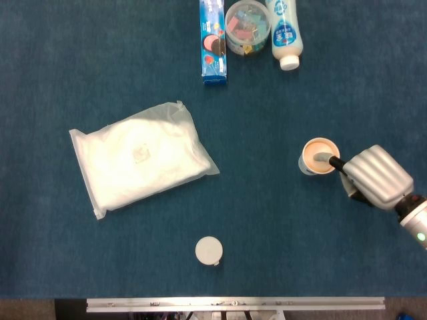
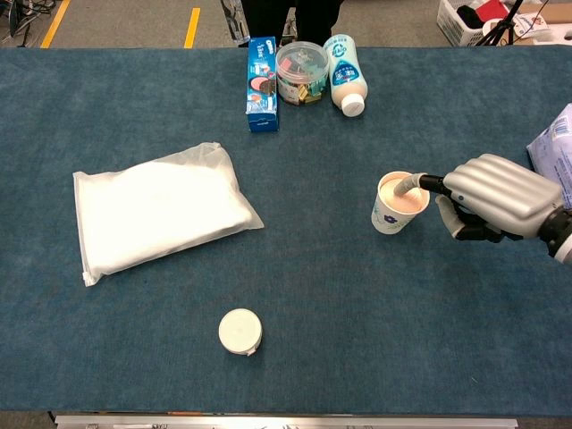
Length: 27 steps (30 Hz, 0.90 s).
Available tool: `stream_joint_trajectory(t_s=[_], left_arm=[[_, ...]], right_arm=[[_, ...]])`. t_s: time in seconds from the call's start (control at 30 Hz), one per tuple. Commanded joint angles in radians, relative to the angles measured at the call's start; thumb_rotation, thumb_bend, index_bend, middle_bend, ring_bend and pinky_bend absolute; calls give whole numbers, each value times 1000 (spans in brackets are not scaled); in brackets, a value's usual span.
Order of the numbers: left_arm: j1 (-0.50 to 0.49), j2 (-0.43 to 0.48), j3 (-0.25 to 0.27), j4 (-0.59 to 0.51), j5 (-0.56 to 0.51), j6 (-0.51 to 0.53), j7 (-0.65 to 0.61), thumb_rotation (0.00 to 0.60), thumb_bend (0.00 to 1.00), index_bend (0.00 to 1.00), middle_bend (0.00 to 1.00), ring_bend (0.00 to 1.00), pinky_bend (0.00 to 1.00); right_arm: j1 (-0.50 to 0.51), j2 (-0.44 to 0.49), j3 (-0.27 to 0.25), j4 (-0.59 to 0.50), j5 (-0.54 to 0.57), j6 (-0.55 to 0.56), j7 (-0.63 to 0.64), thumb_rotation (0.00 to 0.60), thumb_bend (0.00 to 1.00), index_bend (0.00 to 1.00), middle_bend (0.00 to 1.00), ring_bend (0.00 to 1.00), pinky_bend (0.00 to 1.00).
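Paper cup [image 2: 395,205] stands upright; our right hand [image 2: 496,197] hooks one finger inside its rim, others curled; left hand unseen.

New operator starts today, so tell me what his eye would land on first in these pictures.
Probably the right hand at the table's right side, one finger dipped over the rim into the open paper cup. Next, the big white plastic bag lying flat at left, with a small white round lid alone near the front edge.
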Motion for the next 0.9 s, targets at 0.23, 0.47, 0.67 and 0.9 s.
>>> stream_joint_trajectory(t_s=[0.23,0.47,0.67,0.9], left_arm=[[-1,-1,1,2,-1,-2,2,600,64,643,678,454,573],[-1,-2,-1,4,-5,-5,2,600,64,643,678,454,574],[-1,-2,-1,3,-4,-3,2,600,64,643,678,454,573],[-2,-3,-1,5,-7,-7,3,600,64,643,678,455,573]], right_arm=[[-6,16,-20,-10,-61,51,31,600,1000,255,1000,1000,1000],[-8,44,-30,-47,-21,9,-35,600,1000,296,1000,1000,1000],[-8,52,-22,-66,27,-20,-82,600,1000,320,1000,1000,1000],[-7,50,-21,-70,16,-11,-72,600,1000,320,1000,1000,1000]])
